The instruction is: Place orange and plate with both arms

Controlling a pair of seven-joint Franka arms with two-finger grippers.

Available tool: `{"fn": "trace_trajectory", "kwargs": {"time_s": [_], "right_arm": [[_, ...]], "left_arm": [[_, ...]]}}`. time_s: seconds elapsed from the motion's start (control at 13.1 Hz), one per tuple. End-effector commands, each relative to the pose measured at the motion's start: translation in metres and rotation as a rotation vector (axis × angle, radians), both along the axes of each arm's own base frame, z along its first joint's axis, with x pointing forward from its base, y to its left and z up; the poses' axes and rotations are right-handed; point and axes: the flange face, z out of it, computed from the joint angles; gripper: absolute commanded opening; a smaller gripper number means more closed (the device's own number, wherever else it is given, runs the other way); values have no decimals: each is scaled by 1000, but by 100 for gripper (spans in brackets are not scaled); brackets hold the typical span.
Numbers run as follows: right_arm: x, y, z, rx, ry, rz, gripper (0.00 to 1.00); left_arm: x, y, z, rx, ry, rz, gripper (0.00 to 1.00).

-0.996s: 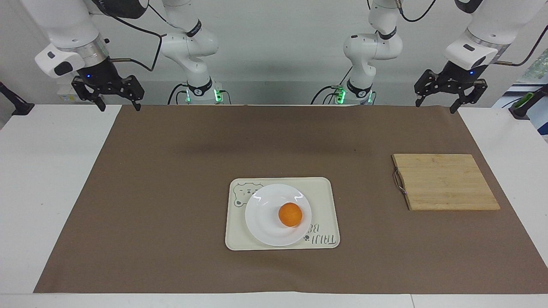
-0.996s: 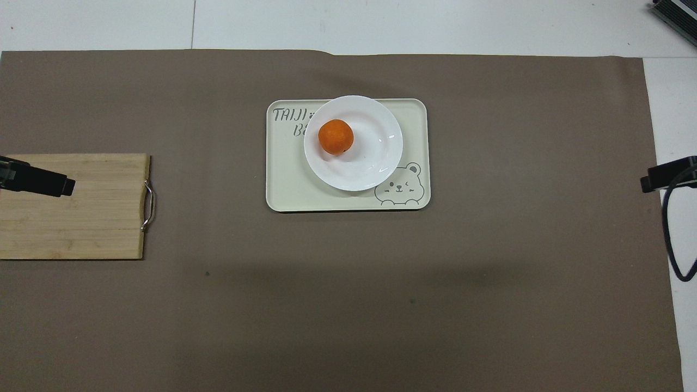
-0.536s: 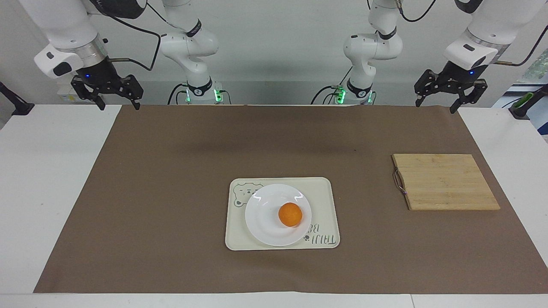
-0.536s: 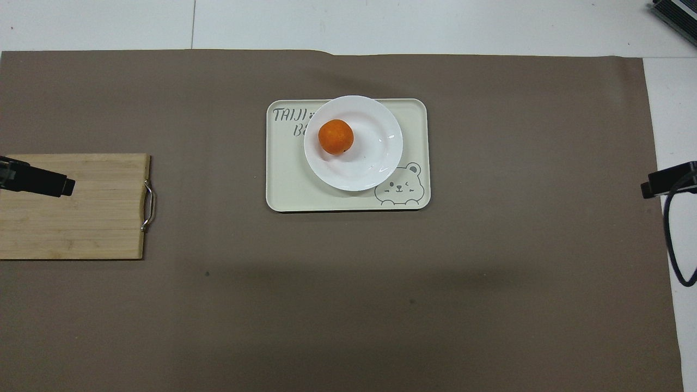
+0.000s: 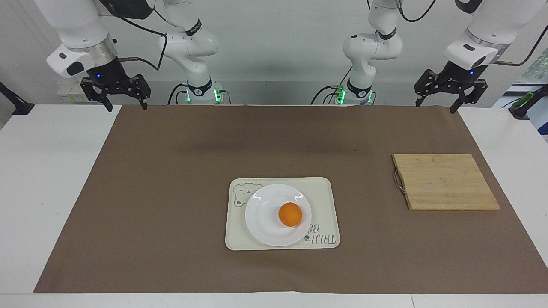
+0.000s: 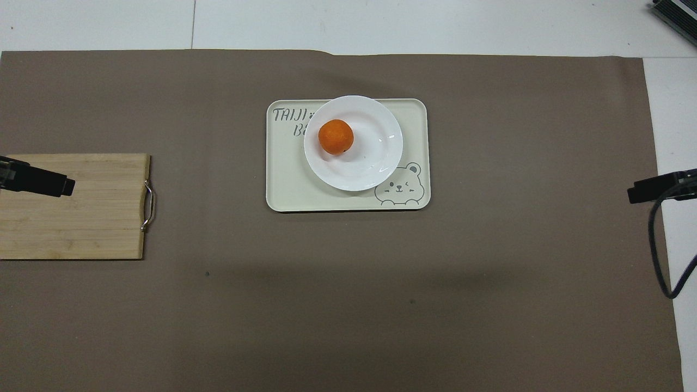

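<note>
The orange (image 5: 290, 214) (image 6: 336, 136) rests on the white plate (image 5: 265, 218) (image 6: 370, 158), off its middle toward the left arm's end of the table. The plate stands on a cream tray (image 5: 325, 201) (image 6: 283, 174) with a bear drawing, mid-table. My left gripper (image 5: 438, 104) hangs open and empty in the air over the mat's corner by its own base; only one fingertip (image 6: 54, 185) shows from above, over the wooden board. My right gripper (image 5: 125, 105) hangs open and empty over the mat's other robot-side corner, its fingertip (image 6: 645, 191) at the mat's edge.
A wooden cutting board (image 5: 445, 182) (image 6: 81, 218) with a metal handle lies at the left arm's end of the table. A brown mat (image 5: 171, 171) covers most of the white table. A black cable (image 6: 656, 256) hangs under the right arm.
The right gripper has barely moved, still over the mat's edge. The left gripper, orange, plate and tray have not moved.
</note>
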Motion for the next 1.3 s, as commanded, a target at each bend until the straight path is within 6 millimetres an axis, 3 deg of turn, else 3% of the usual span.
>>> {"fn": "trace_trajectory", "kwargs": {"time_s": [0.0, 0.77, 1.23], "right_arm": [[-6, 0, 0, 7, -15, 28, 100], [0, 17, 5, -23, -6, 11, 100], [0, 10, 2, -6, -2, -4, 100]], "left_arm": [[-8, 3, 1, 13, 4, -4, 100], [-8, 3, 1, 13, 4, -4, 100], [-8, 4, 1, 13, 2, -3, 100]]}}
